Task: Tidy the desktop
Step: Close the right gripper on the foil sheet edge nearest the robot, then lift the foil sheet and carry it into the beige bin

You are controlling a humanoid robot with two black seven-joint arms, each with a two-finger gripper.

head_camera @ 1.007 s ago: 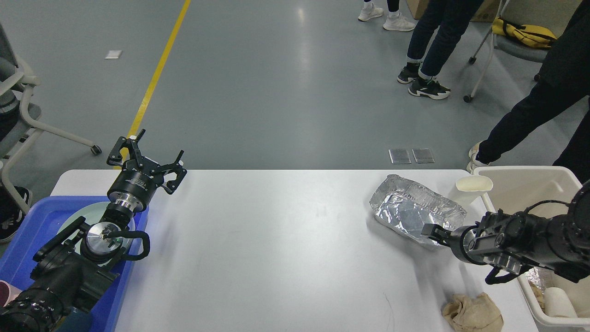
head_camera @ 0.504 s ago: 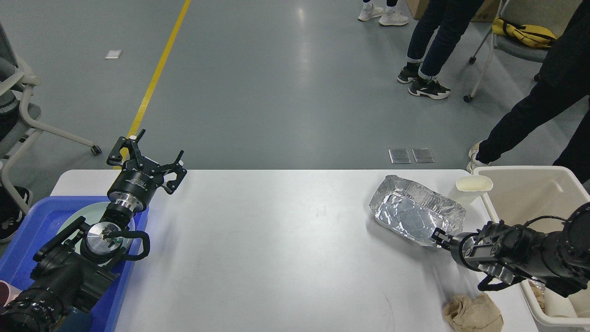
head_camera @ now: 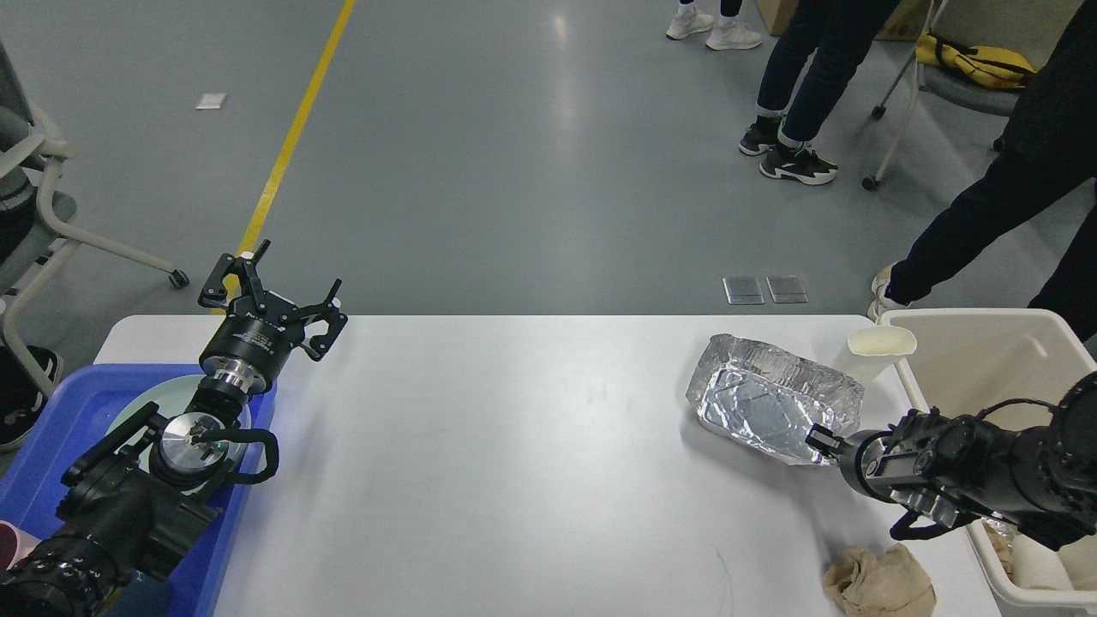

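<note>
The white desktop [head_camera: 514,446] fills the lower view. At its far right a crumpled foil tray [head_camera: 763,398] stands tipped, its open side facing me. My right gripper [head_camera: 818,440] comes in from the right and pinches the tray's near right corner; its fingers are small and dark. My left gripper [head_camera: 272,296] hangs open and empty above the table's far left edge, over the blue tray [head_camera: 60,428]. A crumpled tan rag [head_camera: 878,583] lies near the front right edge.
A pale plate [head_camera: 128,411] sits in the blue tray. A cream bin [head_camera: 986,343] stands off the table's right end, and a paper cup [head_camera: 878,347] is beside its far left corner. People and wheeled chairs occupy the floor beyond.
My right gripper drew back to the right, and the foil tray tipped up further toward me. The left arm has not moved.
</note>
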